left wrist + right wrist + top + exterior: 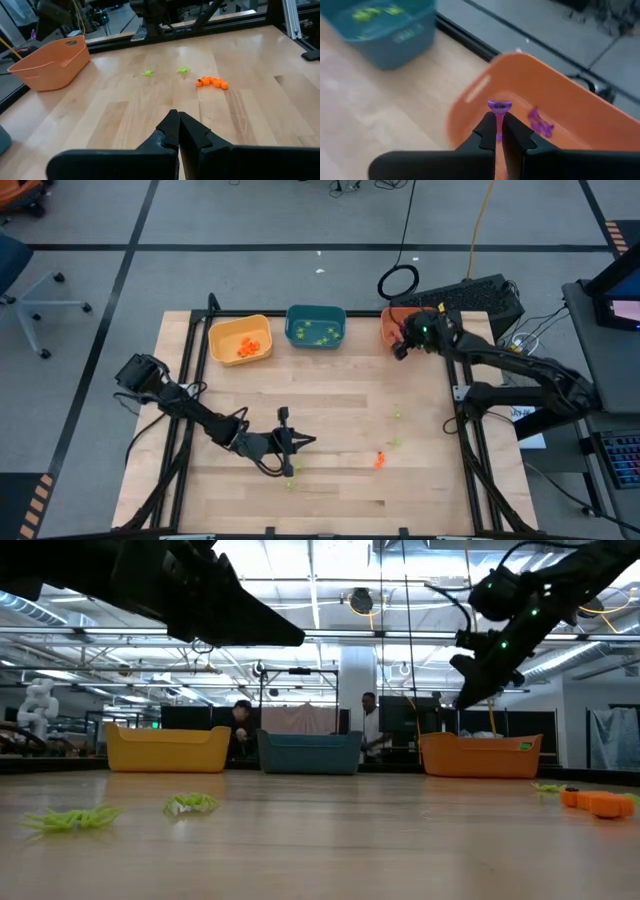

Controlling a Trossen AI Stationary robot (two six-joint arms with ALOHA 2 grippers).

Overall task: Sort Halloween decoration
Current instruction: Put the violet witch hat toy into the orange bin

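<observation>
Your right tool [498,131] pinches a purple trinket [498,106] above the orange bin [570,95], ready to drop it in; your left tool [178,131] is closed and empty.

Robotics lab: taped floor [90,250], ceiling trusses [330,635], cables [410,225].

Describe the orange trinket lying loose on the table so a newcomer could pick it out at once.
Start at the wooden table and go to its near right part, well in front of the orange bin. There the orange trinket lies by itself on bare wood. It is the only loose orange piece; the other loose pieces nearby are light-green trinkets.
</observation>
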